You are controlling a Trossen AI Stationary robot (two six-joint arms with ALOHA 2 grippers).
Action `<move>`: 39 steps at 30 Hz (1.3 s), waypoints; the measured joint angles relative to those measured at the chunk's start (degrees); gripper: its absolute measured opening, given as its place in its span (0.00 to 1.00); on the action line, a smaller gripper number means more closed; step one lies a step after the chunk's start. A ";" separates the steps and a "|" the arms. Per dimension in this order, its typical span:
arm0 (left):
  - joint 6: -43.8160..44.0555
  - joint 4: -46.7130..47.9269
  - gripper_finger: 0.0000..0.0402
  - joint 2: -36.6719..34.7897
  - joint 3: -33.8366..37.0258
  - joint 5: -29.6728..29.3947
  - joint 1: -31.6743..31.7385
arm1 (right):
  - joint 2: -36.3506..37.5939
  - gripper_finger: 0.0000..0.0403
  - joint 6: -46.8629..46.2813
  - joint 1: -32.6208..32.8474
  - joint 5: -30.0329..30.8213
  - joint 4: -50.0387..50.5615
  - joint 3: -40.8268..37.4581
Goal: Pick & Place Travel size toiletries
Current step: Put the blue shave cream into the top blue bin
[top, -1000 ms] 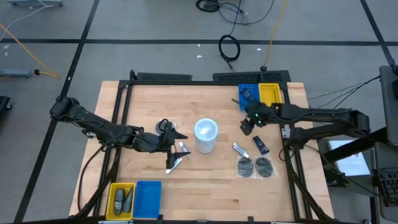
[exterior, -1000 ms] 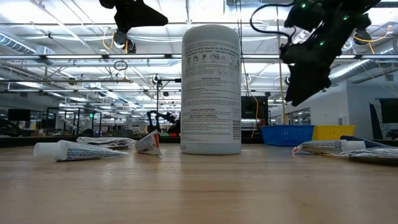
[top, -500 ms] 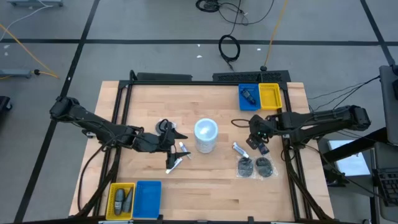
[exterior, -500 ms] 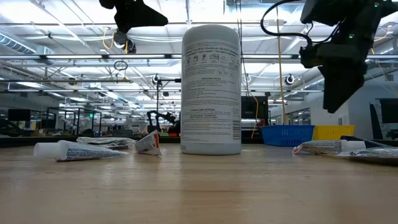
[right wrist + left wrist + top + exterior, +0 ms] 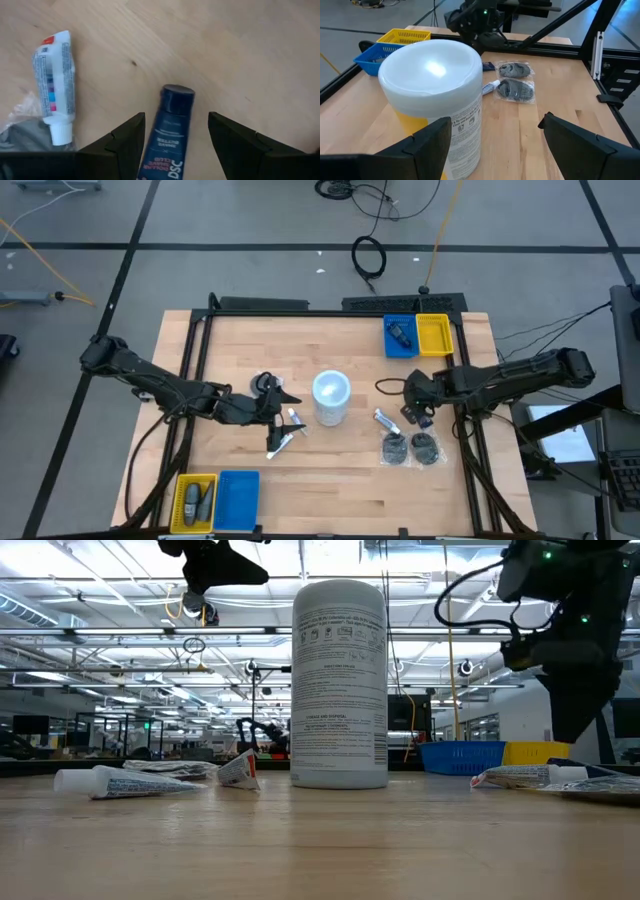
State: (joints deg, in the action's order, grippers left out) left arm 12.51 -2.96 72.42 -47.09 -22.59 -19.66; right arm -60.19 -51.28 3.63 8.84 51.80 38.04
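My right gripper is open and hovers low over a dark blue tube lying flat on the table; in the right wrist view its fingers stand on either side of the tube, apart from it. Beside that lie a white tube and two bagged dark discs. My left gripper is open and held high left of the white cylinder. White tubes lie flat below it.
A blue tray holding a dark item and a yellow tray sit at the far right. A yellow tray with grey items and a blue tray sit at the near left. The tall white cylinder stands between the arms.
My right gripper has moved from beside the far trays toward the near edge and down, ending low over the dark blue tube. The tubes, discs and cylinder lie where they were.
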 joint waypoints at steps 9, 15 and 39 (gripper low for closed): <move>-0.33 -0.02 0.77 0.00 0.00 -0.01 0.01 | 0.03 0.53 -0.36 -0.01 0.09 -4.84 -3.71; -0.33 -0.02 0.77 0.00 0.00 0.00 0.01 | 0.03 0.53 -0.56 -0.01 0.07 -9.50 -7.33; -0.30 -0.01 0.77 0.00 0.00 -0.01 0.00 | 0.10 0.51 -0.56 -0.03 0.30 -21.46 -13.90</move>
State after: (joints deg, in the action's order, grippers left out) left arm 12.21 -2.97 72.42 -47.09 -22.60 -19.66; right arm -60.10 -51.83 3.60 9.14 30.34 24.14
